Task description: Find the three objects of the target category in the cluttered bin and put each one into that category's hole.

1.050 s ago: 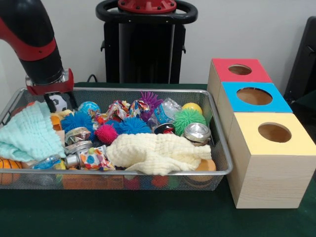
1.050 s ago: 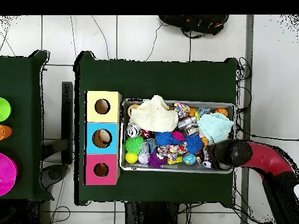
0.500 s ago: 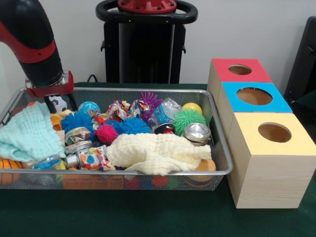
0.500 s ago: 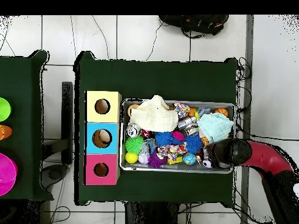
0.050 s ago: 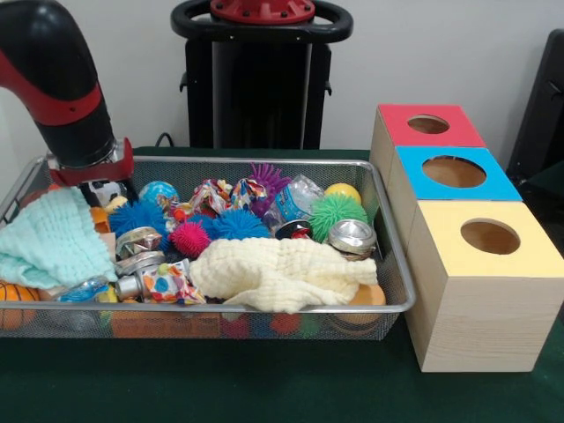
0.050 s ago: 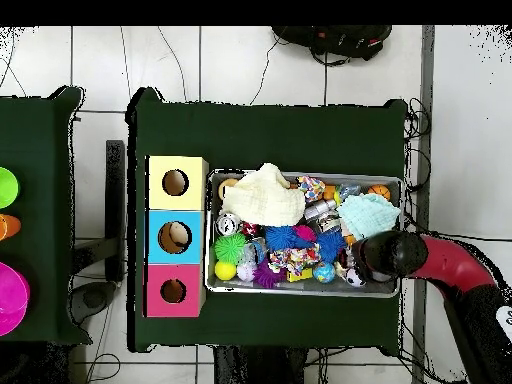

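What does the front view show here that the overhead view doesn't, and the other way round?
Only the front view shows the boxes' wooden sides and the balls low behind the bin's mesh wall. Only the overhead view shows the second green table with bright bowls and the tiled floor. Both show the wire bin, the yellow cloth, the mint cloth and the arm over the bin's end.

Wire bin [image 5: 388,264] crammed with toys, red [image 5: 429,124], blue [image 5: 454,172], yellow [image 5: 490,236] holes — target category unclear
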Motion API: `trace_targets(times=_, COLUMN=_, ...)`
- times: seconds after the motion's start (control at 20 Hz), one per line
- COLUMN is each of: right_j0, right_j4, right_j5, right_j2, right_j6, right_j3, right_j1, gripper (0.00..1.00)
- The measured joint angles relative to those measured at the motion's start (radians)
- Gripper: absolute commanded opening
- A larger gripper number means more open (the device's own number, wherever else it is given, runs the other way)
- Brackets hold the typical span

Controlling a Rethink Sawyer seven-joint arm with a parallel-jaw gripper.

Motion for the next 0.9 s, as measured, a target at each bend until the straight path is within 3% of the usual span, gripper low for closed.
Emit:
trace_targets(times=0.55, right_j0=0.048, right_j4=-0.001, right_j5=-0.002, right_j2=-0.003, right_j6=0.000, right_j3=-0.029, right_j1=0.026, gripper=1.00)
trace_targets(times=0.6, right_j0=0.051, right_j4=-0.001, right_j5=-0.002, right_j2=-0.004, right_j6=0.000, right_j3=-0.030, right_j1=0.026, gripper=0.00)
trace_targets(times=0.9, right_j0=0.051, right_j4=-0.003, right_j5=-0.002, right_j2=-0.004, right_j6=0.000, right_j3=-0.032, right_j1=0.030, gripper=0.00)
